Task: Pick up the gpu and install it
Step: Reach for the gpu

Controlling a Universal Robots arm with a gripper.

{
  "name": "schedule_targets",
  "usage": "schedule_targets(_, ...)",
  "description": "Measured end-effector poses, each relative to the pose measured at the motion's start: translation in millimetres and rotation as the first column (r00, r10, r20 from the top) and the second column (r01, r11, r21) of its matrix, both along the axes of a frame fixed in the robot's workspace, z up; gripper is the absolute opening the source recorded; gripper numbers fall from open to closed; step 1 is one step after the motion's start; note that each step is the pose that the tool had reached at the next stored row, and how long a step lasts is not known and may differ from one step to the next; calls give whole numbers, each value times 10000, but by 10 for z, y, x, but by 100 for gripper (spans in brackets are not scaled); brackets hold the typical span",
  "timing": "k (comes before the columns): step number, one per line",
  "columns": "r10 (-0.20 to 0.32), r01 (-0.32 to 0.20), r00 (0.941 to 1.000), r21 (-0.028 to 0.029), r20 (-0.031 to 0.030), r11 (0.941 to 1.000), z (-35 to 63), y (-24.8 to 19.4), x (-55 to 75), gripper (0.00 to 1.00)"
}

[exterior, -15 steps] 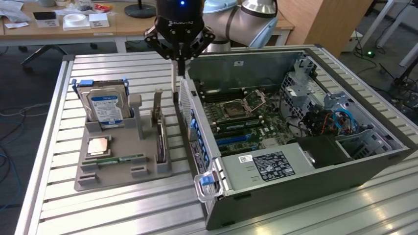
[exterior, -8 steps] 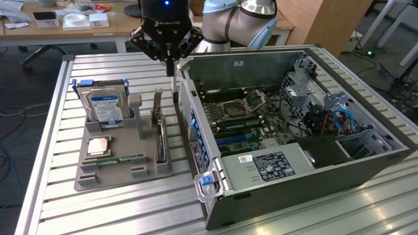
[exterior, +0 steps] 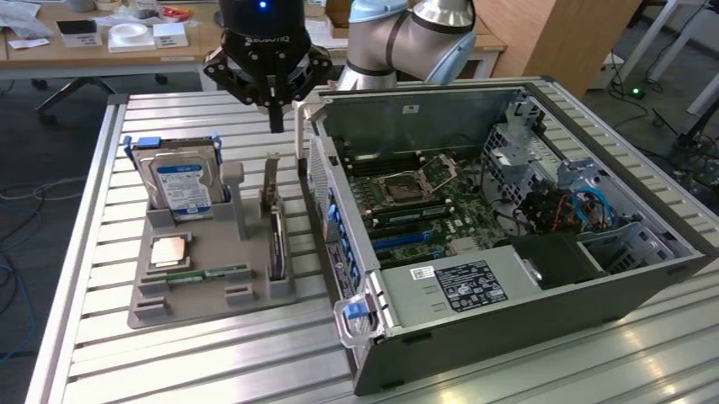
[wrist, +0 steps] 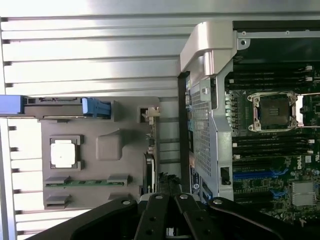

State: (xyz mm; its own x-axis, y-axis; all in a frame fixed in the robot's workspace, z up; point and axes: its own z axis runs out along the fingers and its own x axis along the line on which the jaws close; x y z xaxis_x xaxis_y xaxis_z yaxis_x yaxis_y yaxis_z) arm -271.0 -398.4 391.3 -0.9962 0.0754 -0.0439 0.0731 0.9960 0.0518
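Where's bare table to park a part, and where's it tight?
Free: bare slats of the table in front of the grey tray, toward the camera, and slats behind the hard drive. Tight: the strip between the gpu, under the claw, and the case.

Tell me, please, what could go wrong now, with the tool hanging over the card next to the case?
1. The tool is shut above the gpu. Lowered like this, it would probably strike the card's top edge instead of straddling it.
2. The gpu stands on edge in the gray holder, close beside the computer case. The tool might catch the case wall.
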Motion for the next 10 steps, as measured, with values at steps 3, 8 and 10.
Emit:
schedule_targets(3,-1,1,10000,1,2,10000,0,0,-31,11)
schedule_targets(8,-1,1,10000,1,1,10000,0,-11,-34,11)
schedule_targets(10,-2,2,10000,1,1,10000,0,-48,-34,11)
